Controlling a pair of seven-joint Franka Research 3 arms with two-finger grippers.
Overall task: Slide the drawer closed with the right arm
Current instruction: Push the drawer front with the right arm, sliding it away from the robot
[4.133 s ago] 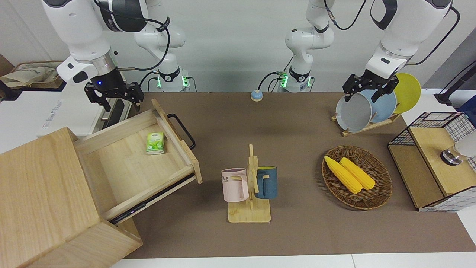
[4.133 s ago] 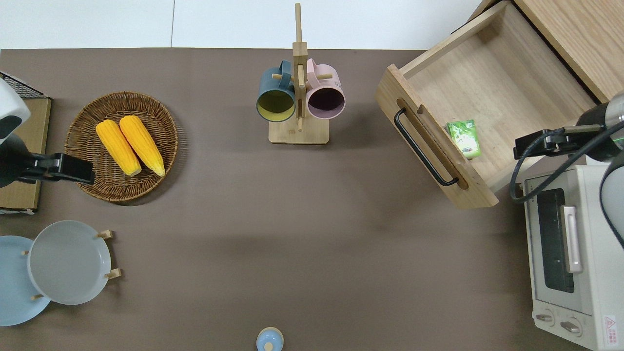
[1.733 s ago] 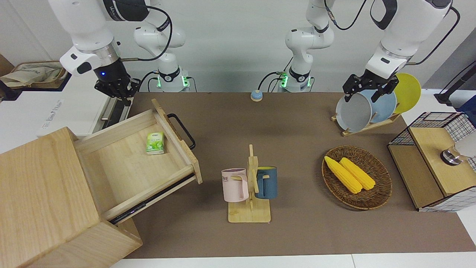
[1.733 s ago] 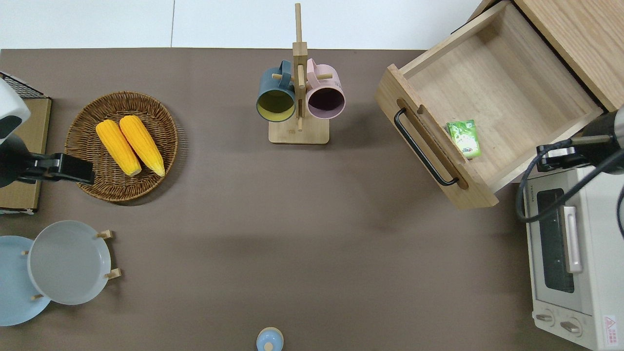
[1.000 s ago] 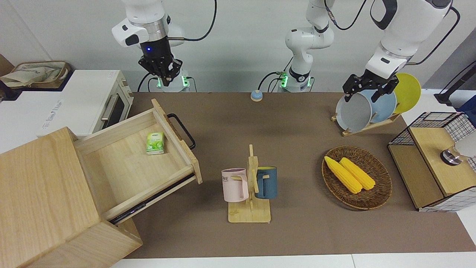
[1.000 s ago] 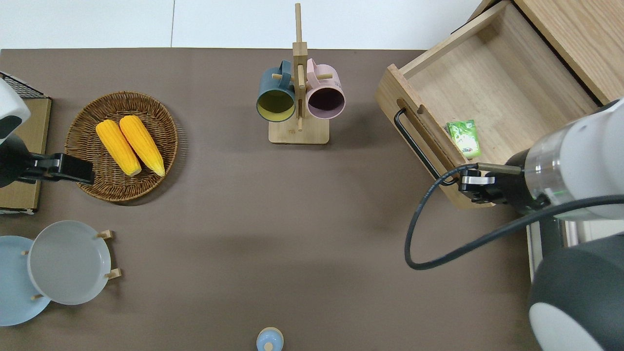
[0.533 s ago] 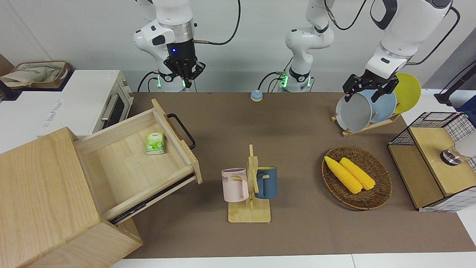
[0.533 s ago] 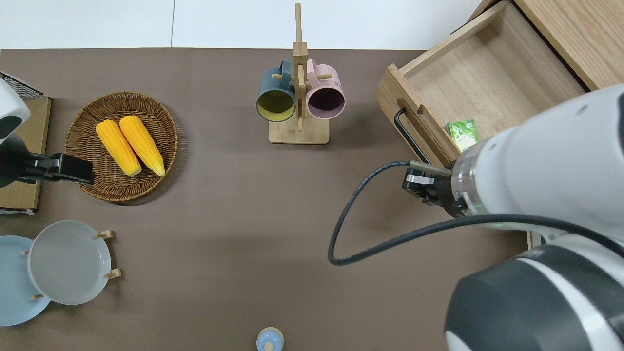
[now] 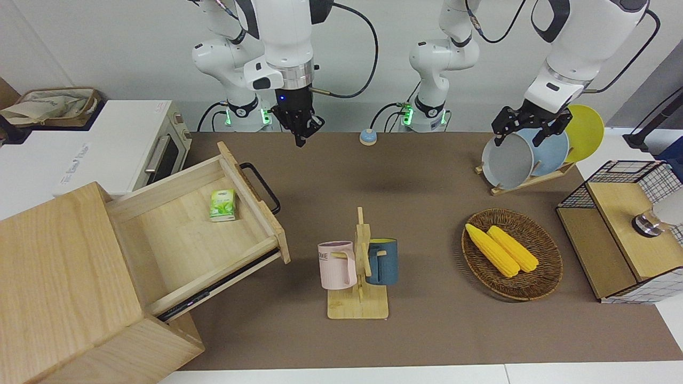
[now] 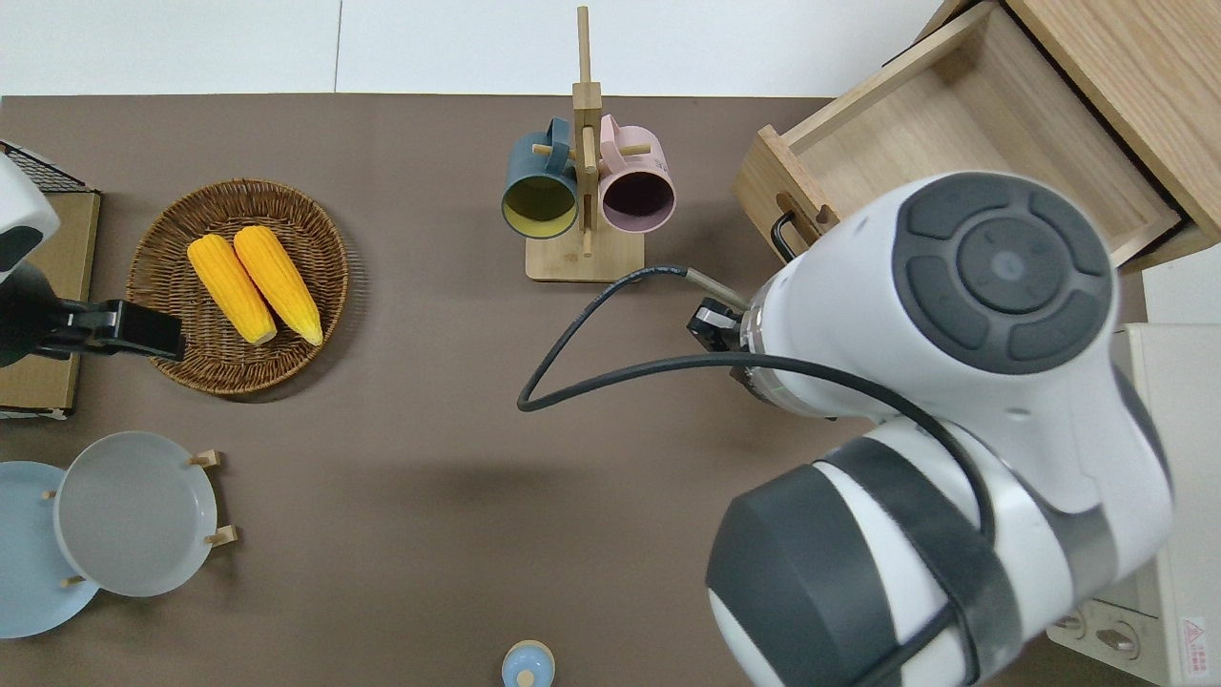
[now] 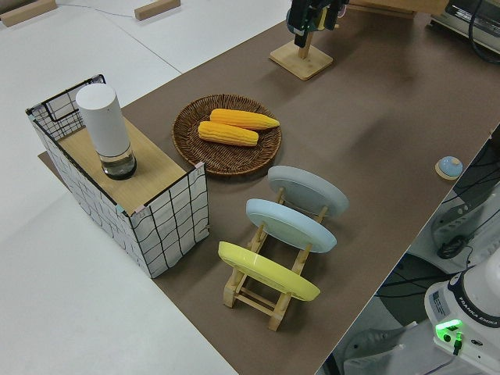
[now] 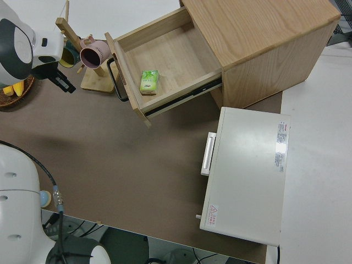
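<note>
In the front view the drawer (image 9: 181, 240) sits at 9 o'clock, pulled well out of its cabinet (image 9: 58, 277), its front panel running 11 to 5 o'clock and its black handle (image 9: 261, 186) facing 2 o'clock, while the right tool (image 9: 300, 134) hangs at 11 o'clock over the bare worktop (image 9: 427, 176), apart from the handle; I cannot tell whether it is open or closed, and the left arm is parked. Overhead, the drawer is at 2 o'clock, opening toward 8 o'clock, partly hidden by the right arm. In the right side view a green packet (image 12: 149, 81) lies in the drawer against the front panel.
</note>
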